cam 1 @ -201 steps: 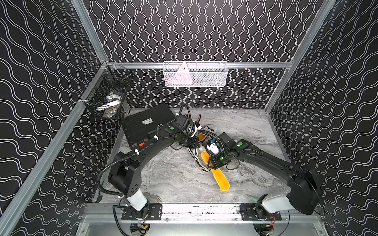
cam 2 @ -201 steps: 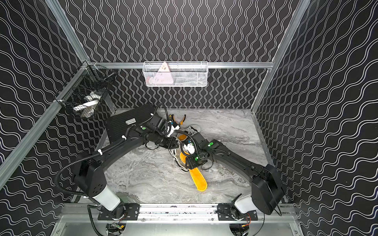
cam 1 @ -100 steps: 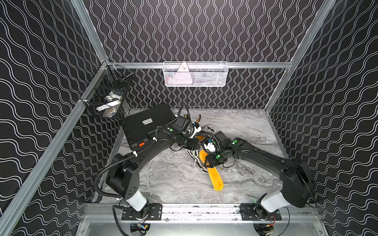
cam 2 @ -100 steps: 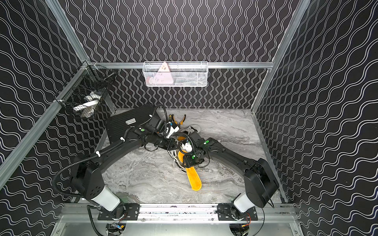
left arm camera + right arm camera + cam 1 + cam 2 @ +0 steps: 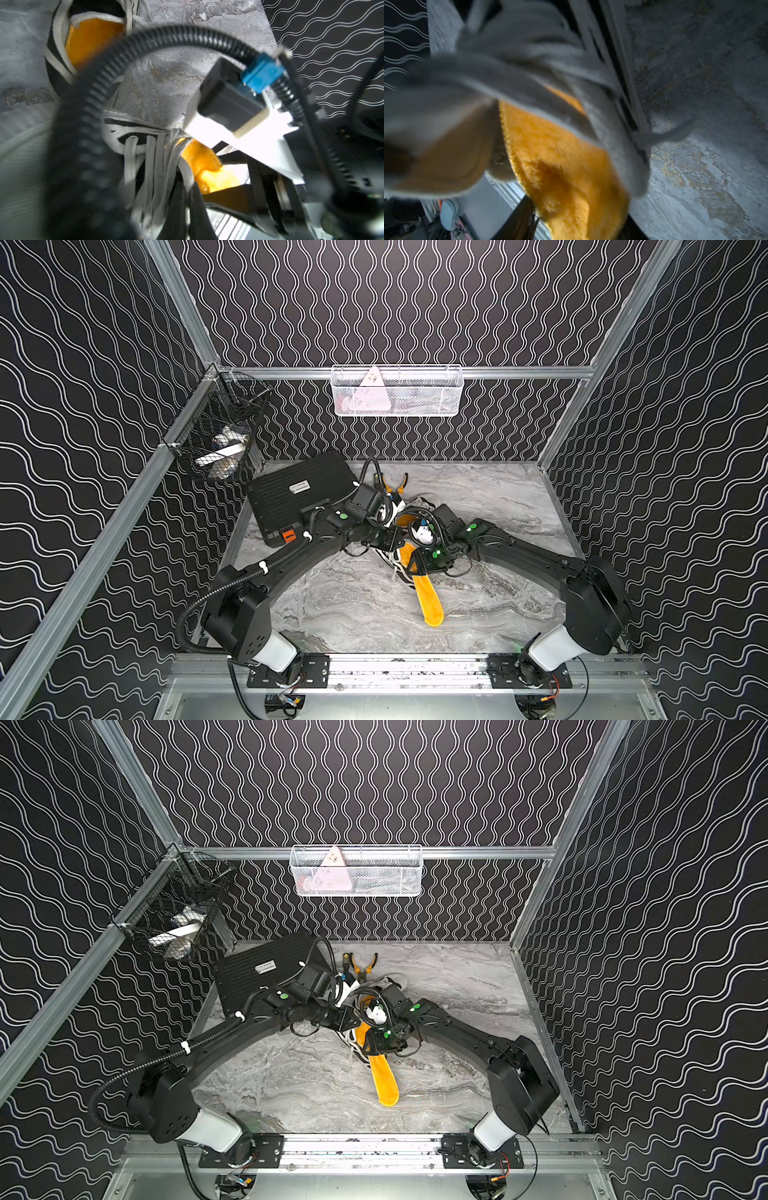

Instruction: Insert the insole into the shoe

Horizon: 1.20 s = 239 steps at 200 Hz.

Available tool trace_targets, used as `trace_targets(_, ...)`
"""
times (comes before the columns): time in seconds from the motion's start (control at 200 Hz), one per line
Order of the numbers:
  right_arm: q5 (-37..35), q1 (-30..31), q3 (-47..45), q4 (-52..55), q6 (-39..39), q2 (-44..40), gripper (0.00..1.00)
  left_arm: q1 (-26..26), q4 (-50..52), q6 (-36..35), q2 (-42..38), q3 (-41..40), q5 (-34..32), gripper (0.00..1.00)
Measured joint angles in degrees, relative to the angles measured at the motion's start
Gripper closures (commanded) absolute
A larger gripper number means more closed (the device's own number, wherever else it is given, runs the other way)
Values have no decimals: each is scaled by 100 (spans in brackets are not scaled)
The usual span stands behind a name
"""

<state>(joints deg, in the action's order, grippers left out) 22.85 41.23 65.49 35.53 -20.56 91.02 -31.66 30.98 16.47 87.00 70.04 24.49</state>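
A fluffy orange insole (image 5: 428, 601) (image 5: 384, 1081) points toward the table's front. Its far end goes under the tongue of a black shoe with white stripes and laces (image 5: 397, 568) (image 5: 145, 145), mostly hidden under both grippers. My right gripper (image 5: 417, 568) (image 5: 577, 226) is part open across the width of the insole (image 5: 560, 166), just outside the shoe's opening. My left gripper (image 5: 395, 541) (image 5: 188, 207) is shut on the shoe's white laces beside the tongue and holds them up.
A second shoe (image 5: 83, 41) with an orange insole inside lies just behind. Orange-handled pliers (image 5: 363, 965) and a black box (image 5: 299, 493) lie at the back left. A black wire basket (image 5: 220, 439) and a white basket (image 5: 397, 391) hang on the walls.
The right arm has swung leftward with the insole, so the insole's free tip now lies further left. The left gripper has stayed shut at the shoe.
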Motion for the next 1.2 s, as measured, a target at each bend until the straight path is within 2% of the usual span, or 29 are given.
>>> trace_targets(0.22,208,0,9,-9,-136,22,49,-61,-258,4,-238,-315,-481,100)
trace_targets(0.385,232,-76,22,70,-118,94,49,-85,-463,7,-393,-562,-518,100)
trace_targets(0.59,374,-420,398,382,439,343,49,-105,-713,-48,-656,-868,-527,100)
trace_targets(0.811,566,-494,957,968,1132,734,50,-131,-870,-267,-706,-940,-584,100)
trace_targets(1.026,721,-417,1034,1056,1268,907,50,-177,-955,-269,-710,-1095,-802,100)
trace_targets(1.196,879,-411,763,981,1263,699,50,-181,-1036,-264,-874,-1276,-1182,100)
